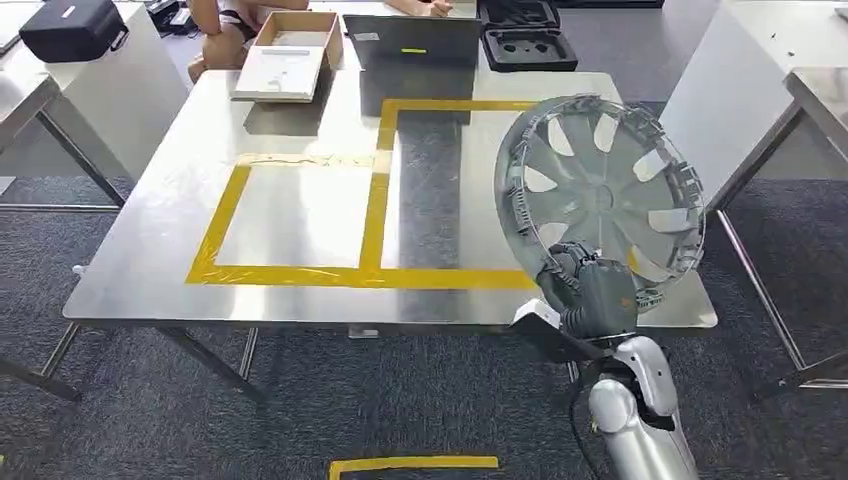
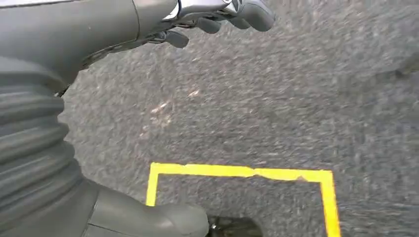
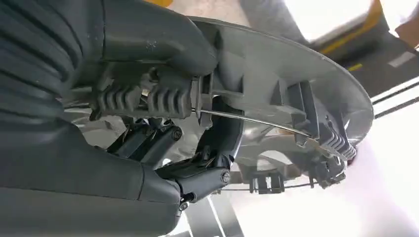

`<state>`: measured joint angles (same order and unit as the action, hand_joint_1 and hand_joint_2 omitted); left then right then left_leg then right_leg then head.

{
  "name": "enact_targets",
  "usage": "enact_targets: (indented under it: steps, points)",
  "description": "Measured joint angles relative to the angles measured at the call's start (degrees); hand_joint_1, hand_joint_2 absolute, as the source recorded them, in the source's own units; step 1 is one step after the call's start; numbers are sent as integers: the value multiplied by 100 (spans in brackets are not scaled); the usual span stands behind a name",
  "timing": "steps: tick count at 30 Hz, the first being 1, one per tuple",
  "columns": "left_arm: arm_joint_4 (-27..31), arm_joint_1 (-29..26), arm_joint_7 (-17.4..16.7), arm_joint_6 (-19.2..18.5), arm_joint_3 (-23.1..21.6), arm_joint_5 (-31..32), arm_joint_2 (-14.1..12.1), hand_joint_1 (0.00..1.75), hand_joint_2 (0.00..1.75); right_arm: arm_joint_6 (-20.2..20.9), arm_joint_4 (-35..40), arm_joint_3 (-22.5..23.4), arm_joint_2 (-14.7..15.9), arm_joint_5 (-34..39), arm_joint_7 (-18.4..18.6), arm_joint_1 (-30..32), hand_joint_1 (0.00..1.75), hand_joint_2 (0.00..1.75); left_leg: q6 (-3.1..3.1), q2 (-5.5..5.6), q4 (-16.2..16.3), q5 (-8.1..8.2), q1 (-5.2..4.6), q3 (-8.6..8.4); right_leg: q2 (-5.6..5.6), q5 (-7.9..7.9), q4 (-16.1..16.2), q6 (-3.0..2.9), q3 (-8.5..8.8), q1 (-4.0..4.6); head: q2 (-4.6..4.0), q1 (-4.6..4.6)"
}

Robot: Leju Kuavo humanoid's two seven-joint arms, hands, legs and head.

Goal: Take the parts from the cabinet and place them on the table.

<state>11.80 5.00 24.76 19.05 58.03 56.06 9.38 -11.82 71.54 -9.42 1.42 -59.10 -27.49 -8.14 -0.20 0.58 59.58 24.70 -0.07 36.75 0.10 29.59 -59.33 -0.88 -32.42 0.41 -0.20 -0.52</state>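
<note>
A silver wheel cover (image 1: 600, 195) stands tilted above the right part of the steel table (image 1: 300, 215), its inner side with clips facing me. My right hand (image 1: 590, 285) grips its lower rim, near the table's front edge. In the right wrist view the thumb and dark fingers (image 3: 217, 148) clamp the wheel cover (image 3: 306, 98) at its rim. My left hand (image 2: 207, 17) hangs over the grey carpet with fingers loosely curled and nothing in it.
Yellow tape (image 1: 370, 270) marks two rectangles on the table. At the far edge lie an open cardboard box (image 1: 290, 55), a laptop (image 1: 410, 40) and a black foam case (image 1: 525, 40). A person sits behind. Other tables flank both sides. Yellow floor tape (image 2: 237, 172) lies below.
</note>
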Motion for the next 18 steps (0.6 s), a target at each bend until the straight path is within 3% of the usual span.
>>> enact_targets:
  steps: [6, 13, 18]
  points:
    - [0, -10, 83, 147, -59, 120, -9, 0, 175, 52, -493, 186, 127, 5, -136, -55, 175, 175, 3, -2, 0, 8, -6, 1, 3, 3, 2, 3, -1, -8, 0, 2]
    - [0, -3, 234, -76, -55, -39, -17, 0, 175, 44, -1060, 247, 352, -496, -116, -297, 175, 175, 8, -4, 0, 12, -10, 1, 4, 4, 3, 5, -1, -11, 0, 2]
    - [0, 10, 129, 359, -55, 40, -20, 0, 175, 17, -1800, 85, 406, -769, -326, -942, 175, 175, 7, -19, 0, 11, -10, -3, 21, 2, 3, 4, -2, -10, -2, 4]
